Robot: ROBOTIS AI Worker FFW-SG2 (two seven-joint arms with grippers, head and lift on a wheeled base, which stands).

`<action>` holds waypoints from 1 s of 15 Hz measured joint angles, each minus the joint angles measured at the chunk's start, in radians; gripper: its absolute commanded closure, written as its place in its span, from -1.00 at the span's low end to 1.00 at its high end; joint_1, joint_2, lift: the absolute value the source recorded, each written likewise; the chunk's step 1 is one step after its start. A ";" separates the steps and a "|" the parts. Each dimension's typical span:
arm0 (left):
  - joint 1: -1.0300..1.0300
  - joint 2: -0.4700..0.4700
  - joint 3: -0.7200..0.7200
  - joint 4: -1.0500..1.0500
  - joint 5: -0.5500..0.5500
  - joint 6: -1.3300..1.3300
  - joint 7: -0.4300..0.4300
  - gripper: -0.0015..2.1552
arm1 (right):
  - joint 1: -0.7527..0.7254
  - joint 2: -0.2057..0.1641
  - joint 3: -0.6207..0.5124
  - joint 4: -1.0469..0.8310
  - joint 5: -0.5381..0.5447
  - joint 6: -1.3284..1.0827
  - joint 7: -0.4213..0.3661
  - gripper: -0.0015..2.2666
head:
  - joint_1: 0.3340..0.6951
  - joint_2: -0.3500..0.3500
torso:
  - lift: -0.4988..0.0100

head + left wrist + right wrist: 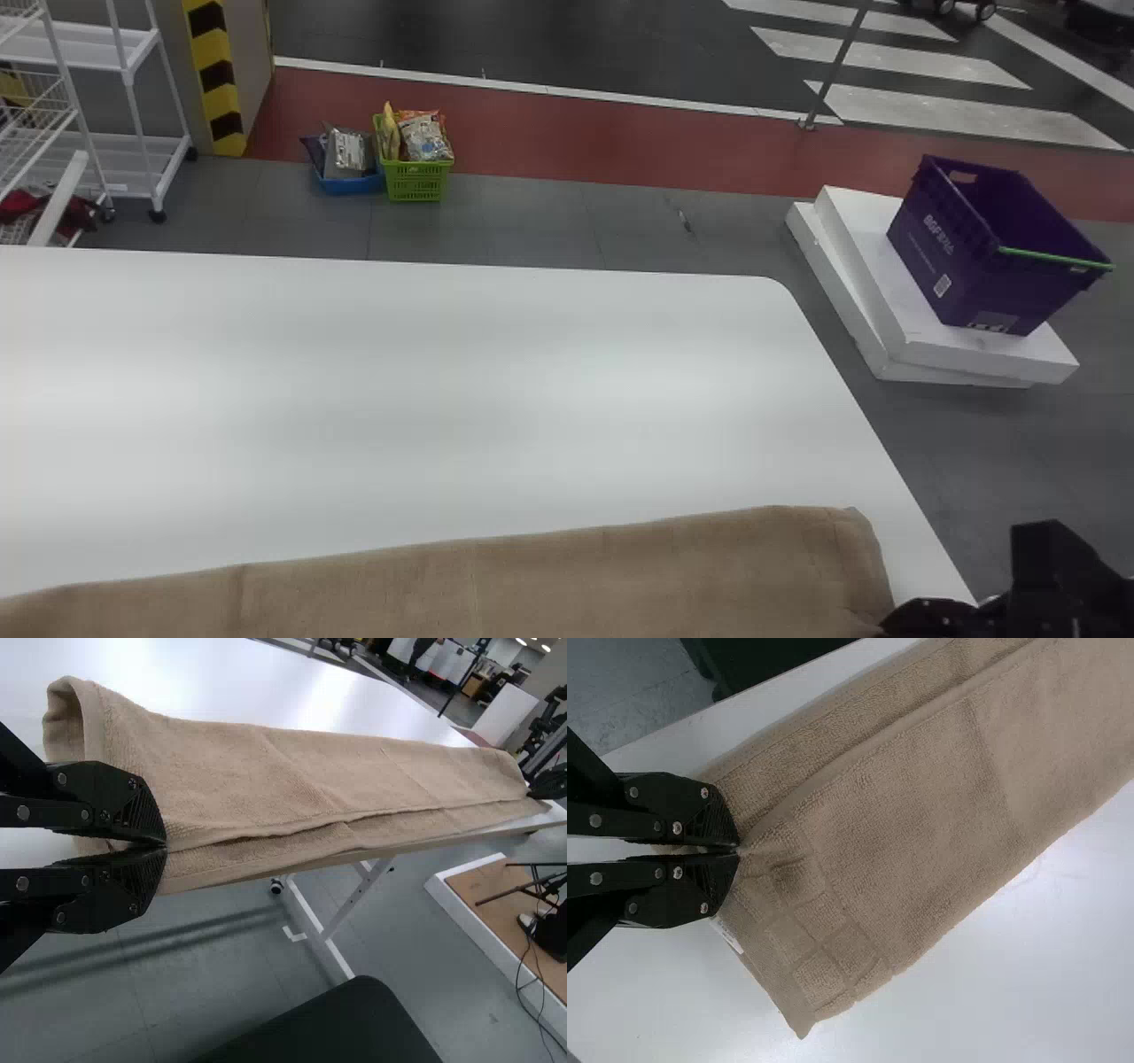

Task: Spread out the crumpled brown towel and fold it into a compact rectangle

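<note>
Brown towel pinched at both ends along the table's near edge

The left gripper has its fingers pressed together on the towel at one end, beside a rounded, open loop of cloth. The right gripper is at the other end; in its own wrist view the right gripper is clamped on the towel's edge, the cloth puckering at the fingertips.

The towel lies on the white table as a long, narrow folded strip. Its layers are slightly offset on the robot's side, the upper edge set back from the lower, and creases cross it. A woven band of squares marks the right end.

A small white label shows beside the right gripper, its print too small to read. Beyond the table, a purple crate carries white lettering and a square code.
</note>
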 measured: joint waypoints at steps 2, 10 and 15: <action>-0.002 -0.001 0.000 0.000 0.000 0.000 0.001 -0.08 | -0.001 0.001 -0.020 -0.008 -0.036 0.007 0.000 -0.07 | 1.00 -0.72 | 0.46; -0.002 -0.009 0.007 -0.021 0.021 -0.003 0.002 -0.08 | 0.059 0.022 -0.080 -0.116 -0.108 0.020 0.000 -0.07 | 1.00 -0.67 | 0.46; -0.003 -0.016 0.014 -0.048 0.029 0.001 -0.010 -0.08 | 0.093 0.028 -0.090 -0.148 -0.107 0.003 0.000 -0.07 | 1.00 -0.65 | 0.46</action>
